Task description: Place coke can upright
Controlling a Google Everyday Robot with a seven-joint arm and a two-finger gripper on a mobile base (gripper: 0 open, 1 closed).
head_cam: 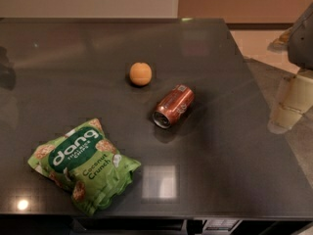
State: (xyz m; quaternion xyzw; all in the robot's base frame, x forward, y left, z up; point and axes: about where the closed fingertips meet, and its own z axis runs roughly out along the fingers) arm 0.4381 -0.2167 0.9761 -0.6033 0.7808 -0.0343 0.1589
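Far right, the gripper (286, 104) hangs apart from the lying coke can (173, 105); opening unclear

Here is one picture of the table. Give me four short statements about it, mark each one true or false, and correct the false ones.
1. The coke can lies on its side on the table. True.
2. The gripper is holding the coke can. False: it is at the right edge of the view, apart from the can.
3. The orange fruit sits farther back than the can. True.
4. The green chip bag lies on top of the can. False: it lies apart, at the front left of the table.
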